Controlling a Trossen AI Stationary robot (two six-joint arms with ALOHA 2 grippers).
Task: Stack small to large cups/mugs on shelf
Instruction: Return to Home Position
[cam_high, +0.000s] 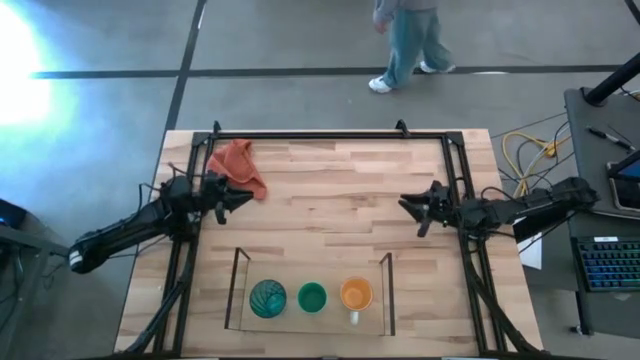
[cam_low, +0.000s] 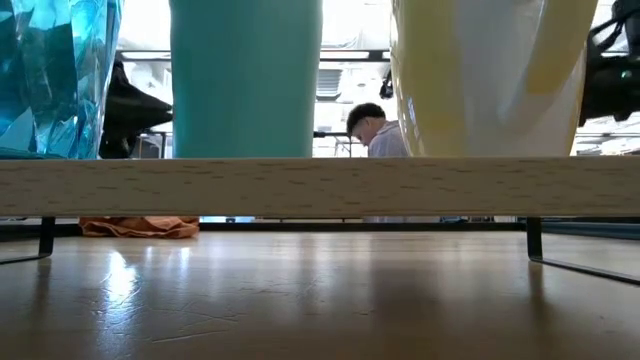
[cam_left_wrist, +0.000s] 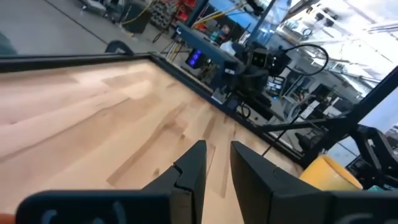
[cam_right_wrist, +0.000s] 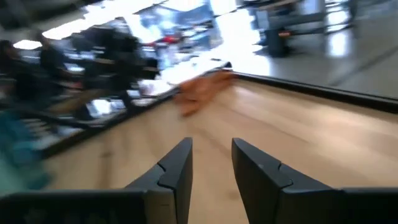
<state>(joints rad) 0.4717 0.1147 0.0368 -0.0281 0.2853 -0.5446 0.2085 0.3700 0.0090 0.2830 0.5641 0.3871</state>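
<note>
Three vessels stand abreast on the wooden shelf (cam_high: 238, 290) near the table's front edge, each on its base. The ribbed teal tumbler (cam_high: 268, 298) is on the left, the small green cup (cam_high: 312, 297) in the middle, and the orange mug (cam_high: 356, 294) with its white handle on the right. In the low view they rise above the shelf's wooden board (cam_low: 320, 187). My left gripper (cam_high: 243, 197) hovers at the table's left, far from the shelf, empty, its fingers a little apart (cam_left_wrist: 217, 158). My right gripper (cam_high: 408, 207) hovers at the right, empty and open (cam_right_wrist: 211, 155).
A red-orange cloth (cam_high: 240, 165) lies at the far left of the table, just beyond my left gripper; it also shows in the right wrist view (cam_right_wrist: 202, 93). A black metal frame (cam_high: 330, 136) runs around the table. A person (cam_high: 410, 40) walks on the floor beyond the far edge.
</note>
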